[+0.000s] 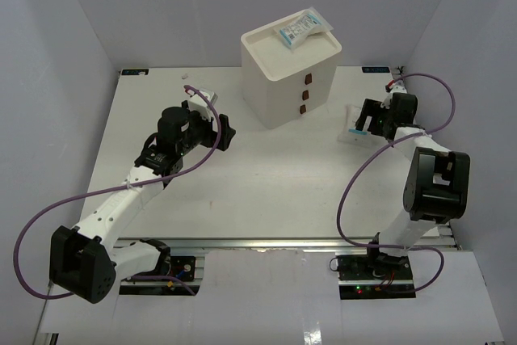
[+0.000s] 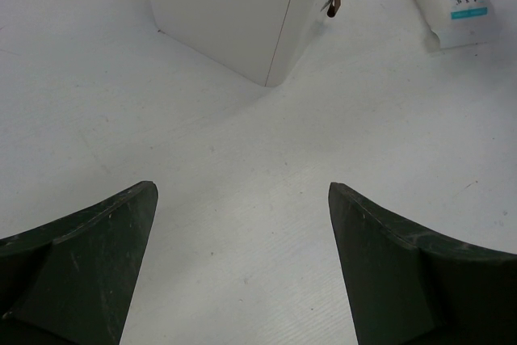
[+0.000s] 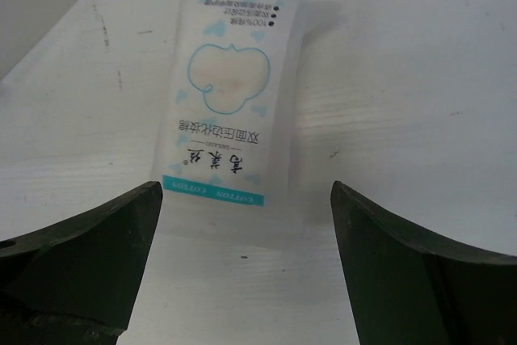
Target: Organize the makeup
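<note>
On the sachet (image 3: pixel 230 94) — "COTTON".

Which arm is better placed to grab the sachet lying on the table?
Right: the right claw, open, aims straight at the sachet; the left claw, also open, faces the drawer box.

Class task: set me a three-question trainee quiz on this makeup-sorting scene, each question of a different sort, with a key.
1. True or false: the right gripper is shut on the sachet on the table.
2. What lies on top of the drawer box? A) a sachet B) a tube C) a sponge
3. Fill in: in the top view the box front shows ___ brown handles.
Key: 1 false, its fingers stand open with nothing gripped; 2 A, the sachet on top; 3 three.
</note>
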Controlling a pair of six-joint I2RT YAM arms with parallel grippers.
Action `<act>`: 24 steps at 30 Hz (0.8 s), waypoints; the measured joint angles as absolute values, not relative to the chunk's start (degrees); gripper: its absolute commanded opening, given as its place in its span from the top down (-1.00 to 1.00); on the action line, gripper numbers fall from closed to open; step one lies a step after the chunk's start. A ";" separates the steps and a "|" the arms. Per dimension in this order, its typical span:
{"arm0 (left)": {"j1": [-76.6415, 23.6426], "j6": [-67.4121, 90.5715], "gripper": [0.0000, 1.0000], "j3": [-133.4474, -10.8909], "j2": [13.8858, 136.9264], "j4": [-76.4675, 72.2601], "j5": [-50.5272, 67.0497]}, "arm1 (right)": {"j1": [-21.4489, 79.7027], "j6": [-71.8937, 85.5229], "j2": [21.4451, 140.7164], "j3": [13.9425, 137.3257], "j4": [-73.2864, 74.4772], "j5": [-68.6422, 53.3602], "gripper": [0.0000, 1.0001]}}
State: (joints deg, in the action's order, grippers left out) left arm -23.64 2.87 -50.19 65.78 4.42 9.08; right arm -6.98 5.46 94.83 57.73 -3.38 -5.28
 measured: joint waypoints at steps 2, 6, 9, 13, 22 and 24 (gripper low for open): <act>-23.64 2.87 -0.96 -50.19 65.78 4.39 9.11 | -7.75 6.74 97.56 58.82 -2.16 -5.78 -0.77; -23.64 2.87 -0.96 -50.19 65.78 4.36 9.23 | -9.22 9.27 102.13 62.37 -0.23 -7.28 -0.59; -23.64 2.87 -0.96 -50.19 65.78 4.34 9.35 | -10.04 10.78 104.73 64.86 0.07 -8.91 -0.35; -23.64 2.87 -0.96 -50.19 65.80 4.34 9.48 | -10.88 12.41 107.01 66.42 0.15 -11.84 -0.07; -23.64 2.94 -0.96 -50.19 65.80 4.34 9.54 | -12.50 14.69 109.32 67.09 0.03 -19.07 0.50; -23.64 2.98 -0.96 -50.19 65.80 4.34 9.56 | -13.08 15.02 109.32 67.04 -0.08 -20.77 0.63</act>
